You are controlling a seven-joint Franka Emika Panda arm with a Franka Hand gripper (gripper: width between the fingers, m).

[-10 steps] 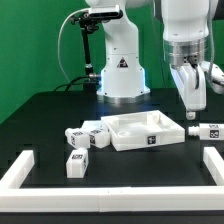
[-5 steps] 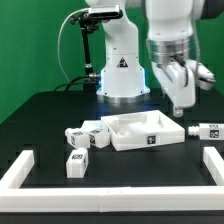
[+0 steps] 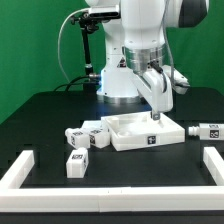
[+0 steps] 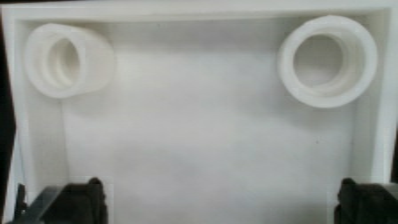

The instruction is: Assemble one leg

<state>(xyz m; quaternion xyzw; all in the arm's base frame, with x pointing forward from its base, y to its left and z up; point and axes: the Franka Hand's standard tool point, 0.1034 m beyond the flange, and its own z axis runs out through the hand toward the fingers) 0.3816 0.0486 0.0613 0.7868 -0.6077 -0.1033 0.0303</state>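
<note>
So the exterior view gives the whole layout: the hand (image 3: 160, 117) hangs over the back right part of the big square panel (image 3: 140, 135), which sits mid-counter (image 3: 50, 110). None of the 4 legs is anywhere near being held. 1 lone leg (image 3: 208, 130) lies on the counter at the exterior view's right, just past the panel's edge. 2 huddled legs (image 3: 97, 137) lie together at the panel's other side, and the front leg (image 3: 77, 163) lies nearer the camera on the exterior view's left. You can't judge the finger gap from there, tbh. The wrist view settles it: the hand (image 4: 222, 205) is spread wide, with a dark fingertip (image 4: 80, 200) low at each side of the picture and nothing between them but panel. That view also shows, more clearly than the exterior one, 2 round raised collars (image 4: 68, 60) moulded into the panel's underside, ringed like screw sockets, plus a shallow rim around the edge. No leg shows up in it at all. Everything white looks like smooth plastic, the legs are blocky rectangular posts with black-and-white square tags, and the counter is matte black.
</note>
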